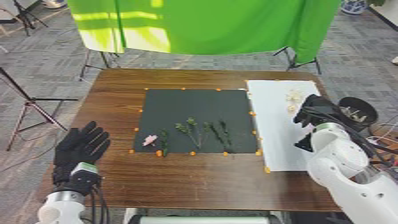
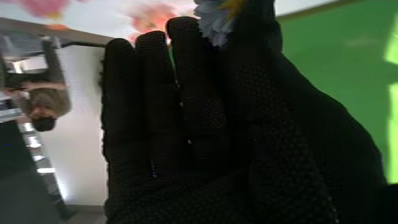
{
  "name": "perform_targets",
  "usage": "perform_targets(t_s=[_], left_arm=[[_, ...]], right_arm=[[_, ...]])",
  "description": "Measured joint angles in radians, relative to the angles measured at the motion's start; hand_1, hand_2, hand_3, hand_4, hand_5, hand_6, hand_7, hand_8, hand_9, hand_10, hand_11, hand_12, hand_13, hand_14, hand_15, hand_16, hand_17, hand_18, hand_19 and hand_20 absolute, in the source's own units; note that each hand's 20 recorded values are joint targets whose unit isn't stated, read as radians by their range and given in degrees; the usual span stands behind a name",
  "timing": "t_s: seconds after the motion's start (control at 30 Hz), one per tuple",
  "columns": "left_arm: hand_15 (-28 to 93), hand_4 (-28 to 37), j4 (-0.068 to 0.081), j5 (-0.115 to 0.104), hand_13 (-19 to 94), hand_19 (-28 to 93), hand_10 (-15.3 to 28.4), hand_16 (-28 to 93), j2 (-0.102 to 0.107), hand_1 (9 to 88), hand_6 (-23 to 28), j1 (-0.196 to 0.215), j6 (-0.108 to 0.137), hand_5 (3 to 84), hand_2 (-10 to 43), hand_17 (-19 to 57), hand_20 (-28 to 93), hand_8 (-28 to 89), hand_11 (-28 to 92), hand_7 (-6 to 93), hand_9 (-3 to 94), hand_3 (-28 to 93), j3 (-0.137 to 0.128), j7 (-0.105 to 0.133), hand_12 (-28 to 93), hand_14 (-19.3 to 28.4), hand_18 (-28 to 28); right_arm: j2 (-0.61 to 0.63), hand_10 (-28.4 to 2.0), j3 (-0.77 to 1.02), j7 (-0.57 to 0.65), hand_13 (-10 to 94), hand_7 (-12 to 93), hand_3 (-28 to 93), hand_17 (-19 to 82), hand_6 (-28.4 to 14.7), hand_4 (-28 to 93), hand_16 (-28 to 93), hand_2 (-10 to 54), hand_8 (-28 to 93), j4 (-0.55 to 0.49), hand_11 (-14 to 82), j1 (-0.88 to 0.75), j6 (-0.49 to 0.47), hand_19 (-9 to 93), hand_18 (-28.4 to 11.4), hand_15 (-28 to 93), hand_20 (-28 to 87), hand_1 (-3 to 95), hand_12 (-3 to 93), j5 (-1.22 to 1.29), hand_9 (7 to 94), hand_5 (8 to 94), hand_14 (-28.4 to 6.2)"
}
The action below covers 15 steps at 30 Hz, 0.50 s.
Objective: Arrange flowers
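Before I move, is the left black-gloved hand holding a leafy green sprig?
No, the left hand is open and empty, left of the dark grey mat bearing the green sprigs.

The head view is evenly bright, with strong yellow-white patches of light on the green cloth [image 1: 222,30], a soft sheen on the counter [image 1: 178,187] and pale glare off the white sheet [image 1: 282,140]. In the right wrist view, the right robot hand [image 1: 316,108] is nearly black against a bright wall [image 2: 89,125].

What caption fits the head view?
Right hand at the edge of the white sheet; green sprigs and a pink flower on the dark mat.
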Motion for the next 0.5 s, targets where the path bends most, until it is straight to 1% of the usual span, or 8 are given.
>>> perform_targets(t_s=[0.1, 0.2, 0.27, 0.4, 0.5], left_arm=[[53, -28.3, -0.002, -0.001, 30, 43, 17.3, -10, 0.001, 31.4, 11.3, 0.004, 0.001, 46.1, 16.0, -5.9, 10, -10, 35, 20.0, 40.7, 71, -0.001, 0.002, 12, 18.6, 16.9], [53, -28.3, -0.009, -0.002, 30, 43, 17.4, -10, 0.001, 31.4, 11.3, 0.016, 0.006, 46.1, 16.0, -5.9, 10, -10, 35, 20.0, 40.7, 71, -0.004, 0.004, 12, 18.6, 16.9], [53, -28.3, -0.011, -0.002, 30, 43, 17.4, -10, 0.000, 31.3, 11.4, 0.025, 0.008, 46.1, 16.0, -5.9, 10, -10, 35, 19.9, 40.8, 71, -0.004, 0.004, 12, 18.6, 16.9], [53, -28.3, -0.011, -0.001, 30, 43, 17.3, -10, -0.001, 31.3, 11.4, 0.031, 0.008, 46.2, 16.0, -5.9, 10, -10, 35, 19.8, 40.6, 71, 0.000, 0.000, 12, 18.7, 16.9], [53, -28.3, -0.009, 0.001, 30, 43, 17.2, -10, -0.003, 31.3, 11.4, 0.027, 0.008, 46.2, 16.0, -5.9, 10, -10, 35, 19.8, 40.6, 71, 0.007, -0.011, 12, 18.6, 16.8]], right_arm=[[0.001, -9.3, -0.021, -0.020, 57, 23, 74, 28, 1.5, -28, 18, -6.3, 6, -0.018, 6.3, 0.011, 0.008, 54, -14.4, 17, 22, 56.8, 19.9, 0.000, 79.3, 77.7, -10.2], [-0.003, -9.4, -0.070, -0.047, 58, 23, 75, 28, 1.4, -28, 18, -6.6, 5, -0.029, 6.3, 0.046, 0.009, 59, -15.6, 17, 24, 56.9, 19.9, -0.001, 79.7, 77.9, -10.2], [-0.014, -9.5, -0.115, -0.055, 59, 23, 75, 28, 1.4, -28, 18, -6.7, 5, -0.031, 6.3, 0.080, 0.011, 60, -15.8, 18, 25, 57.1, 19.9, -0.008, 79.9, 78.1, -10.2], [-0.077, -9.4, -0.201, -0.060, 60, 23, 75, 28, 1.2, -28, 17, -7.1, 5, -0.025, 6.1, 0.162, 0.011, 61, -15.9, 18, 25, 57.1, 20.0, -0.016, 80.1, 78.4, -10.3], [-0.150, -9.6, -0.257, -0.072, 60, 22, 75, 29, 1.2, -28, 17, -7.3, 6, -0.004, 6.2, 0.222, 0.014, 61, -16.0, 18, 25, 57.1, 20.0, -0.015, 80.5, 78.7, -10.0]])
